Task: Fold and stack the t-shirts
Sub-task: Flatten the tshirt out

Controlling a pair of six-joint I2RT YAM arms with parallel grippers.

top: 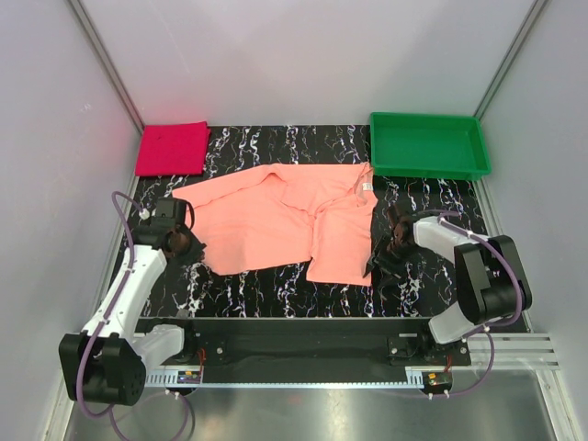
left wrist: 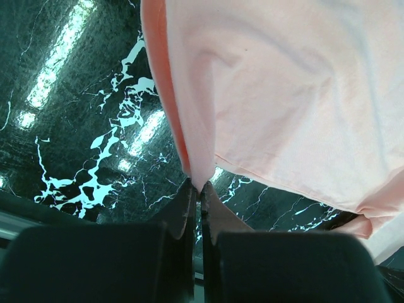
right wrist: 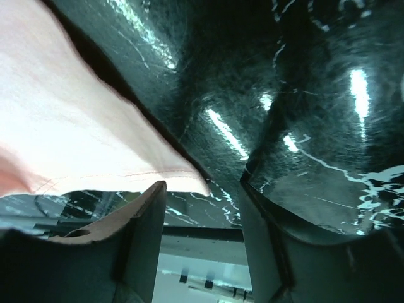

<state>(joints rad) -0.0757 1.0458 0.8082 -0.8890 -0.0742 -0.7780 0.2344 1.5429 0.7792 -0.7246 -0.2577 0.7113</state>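
Far left, back corner of the black marbled table [top: 276, 294]: magenta-red t-shirt [top: 172, 149], folded into a flat rectangle; forward of it, left gripper [top: 186, 243], raised above the table at the left edge of the salmon-pink t-shirt [top: 276, 225]; seen from the left wrist, fingers [left wrist: 177, 221] clenched together on a fold of that pink edge, cloth spreading away from the pinch toward the right, glossy tabletop beneath and to the left.

Middle of the table: salmon-pink t-shirt itself, opened out and lying mostly flat, rumpled, with creases across the middle; one sleeve pointing toward the back left, near the magenta-red t-shirt but not touching; neck opening with a small white label [top: 365, 187] at the back right; front right part reaching closer to the near edge than the left part.

Right of the cloth: right gripper [top: 375, 264], just beside the pink shirt's right-hand edge, near its front corner, pointing down at the table; seen from the right wrist, released, fingers standing apart with a hemmed corner of pink cloth between them, not pinched; touching or not, cannot tell.

Far right, back corner: green tray [top: 427, 147], its front left corner just beside the neck end of the salmon-pink t-shirt.
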